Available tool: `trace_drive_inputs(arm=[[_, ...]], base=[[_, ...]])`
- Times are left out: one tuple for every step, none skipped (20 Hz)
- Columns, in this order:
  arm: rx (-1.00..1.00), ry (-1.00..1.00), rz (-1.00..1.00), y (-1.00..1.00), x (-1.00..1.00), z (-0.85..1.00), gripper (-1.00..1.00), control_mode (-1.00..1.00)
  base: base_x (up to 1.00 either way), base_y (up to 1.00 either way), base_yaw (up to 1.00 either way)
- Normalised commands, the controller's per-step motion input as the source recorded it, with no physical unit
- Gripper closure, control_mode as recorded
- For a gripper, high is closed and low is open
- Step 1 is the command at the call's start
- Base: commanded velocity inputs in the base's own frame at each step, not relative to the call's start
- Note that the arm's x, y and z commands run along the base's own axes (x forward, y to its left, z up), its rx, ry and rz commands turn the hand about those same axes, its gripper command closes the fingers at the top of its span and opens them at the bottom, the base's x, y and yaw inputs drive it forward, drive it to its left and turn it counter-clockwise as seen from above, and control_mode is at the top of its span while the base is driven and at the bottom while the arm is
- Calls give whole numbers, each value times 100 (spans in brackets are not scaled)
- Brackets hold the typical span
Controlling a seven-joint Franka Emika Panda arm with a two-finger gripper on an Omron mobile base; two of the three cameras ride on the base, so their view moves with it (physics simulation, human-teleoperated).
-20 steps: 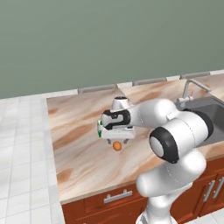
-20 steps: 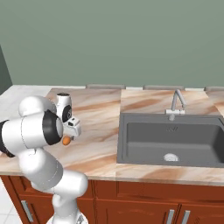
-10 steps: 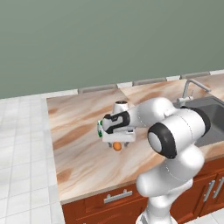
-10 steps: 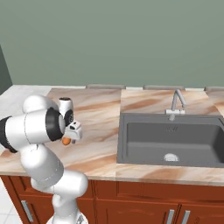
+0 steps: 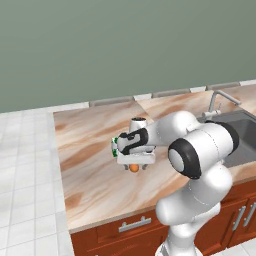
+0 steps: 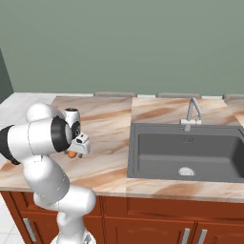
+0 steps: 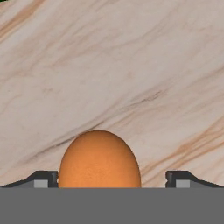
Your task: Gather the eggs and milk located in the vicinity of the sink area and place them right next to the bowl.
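Right under the hand, the orange egg [image 7: 99,159] lies between the two finger tips [image 7: 41,178]; a gap shows on either side, so the gripper [image 5: 134,165] stands open around it, not touching; whether the egg rests on the marble counter [image 5: 90,150] I cannot tell; a green-edged milk carton [image 5: 115,146] peeks out just beside the hand; the sink [image 6: 186,147] lies well apart.
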Motion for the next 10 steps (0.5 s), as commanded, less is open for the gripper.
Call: trace_drive_inputs(arm=[[0,0,0,0,0,0,100,-100],[0,0,0,0,0,0,100,-100],[0,0,0,0,0,0,100,-100],[0,0,0,0,0,0,100,-100],[0,0,0,0,0,0,100,-100],[0,1,0,0,0,0,100,-100],[0,0,0,0,0,0,100,-100],[0,0,0,0,-13,0,100,-100],[0,-4,0,0,-16,0,100,-100],[0,-7,0,0,-29,34,100,-100]], base=[[0,0,0],[0,0,0],[0,0,0],[0,0,0],[0,0,0],[0,0,0],[0,0,0],[0,0,0],[0,0,0],[0,0,0]])
